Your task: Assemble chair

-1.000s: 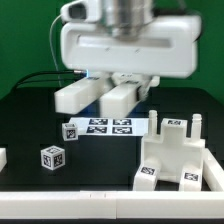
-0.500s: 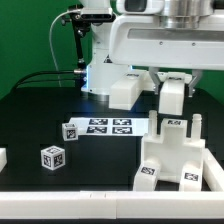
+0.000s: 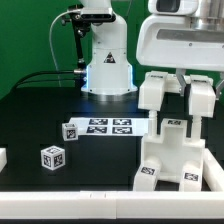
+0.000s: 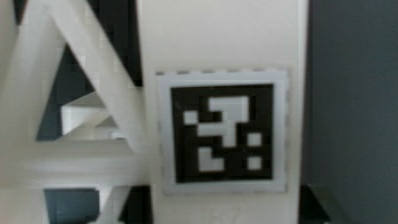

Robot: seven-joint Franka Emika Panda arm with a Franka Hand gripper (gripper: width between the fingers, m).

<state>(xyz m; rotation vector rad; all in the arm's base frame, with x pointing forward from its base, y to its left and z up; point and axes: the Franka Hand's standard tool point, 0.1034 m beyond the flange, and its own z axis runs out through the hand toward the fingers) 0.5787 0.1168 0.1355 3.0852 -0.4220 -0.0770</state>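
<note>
Much is cut off here. In the exterior view the arm runs out of the top edge, so we see only the gripper (image 3: pixel 178 110). Its two thin fingers (image 3: pixel 155 92) are closed on a white part. We see that part between them, so we read the claw as holding it. The held part's block on the exterior view's right overlaps a post of the half-built chair (image 3: pixel 172 160), and we cannot tell whether it touches the post or hangs in front of it.

That chair piece, a white block of slabs and posts with tags on its front, stands on the black table (image 3: pixel 30 120) at the exterior view's lower right, directly under the gripper. Its right side is within the frame. At the exterior view's left edge a white part (image 3: pixel 3 157) is almost wholly cut off. A tagged cube (image 3: pixel 52 157) lies near it but apart. A small tagged block (image 3: pixel 70 131) sits at the end of the marker board (image 3: pixel 110 127), touching or just beside it; we cannot tell which. The robot base (image 3: pixel 105 65) stands behind.

The wrist view shows none of these. It is filled by a blurred white bar (image 4: pixel 222 60) bearing one tag (image 4: pixel 222 130), with slanted white struts (image 4: pixel 45 90) beside it. The fingers show at the bottom edge, on both sides of the bar, and we cannot tell which part of the chair this bar is.
</note>
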